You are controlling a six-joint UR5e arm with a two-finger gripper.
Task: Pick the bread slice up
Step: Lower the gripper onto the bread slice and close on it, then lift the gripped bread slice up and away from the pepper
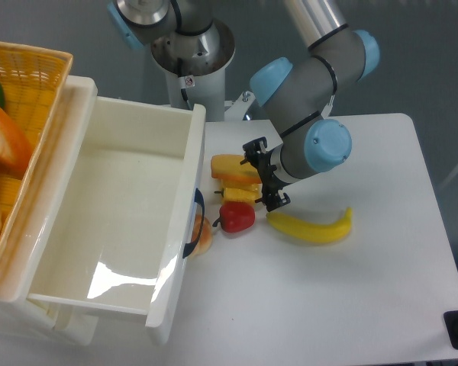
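Two black fingers of the gripper (264,177) stand spread apart, holding nothing, right beside the bread slice (233,167), presumably lined up to pinch its thin edge. That flat orange-crusted slice lies atop a lumpy yellow pepper (240,195), with a glossy red pepper (237,217) nearer and a curved banana (311,226) to the right.

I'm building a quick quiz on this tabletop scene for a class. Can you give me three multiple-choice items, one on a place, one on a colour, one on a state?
1. Where does the banana lie?
A. in the white bin
B. on the table, right of the red pepper
C. in the basket

2. What colour are the arm's joint caps?
A. light blue
B. green
C. red

3. How is the white bin?
A. empty
B. full of fruit
C. lidded

Answers: 1 B, it rests on the white tabletop; 2 A, the caps are blue; 3 A, only bare white floor shows inside.
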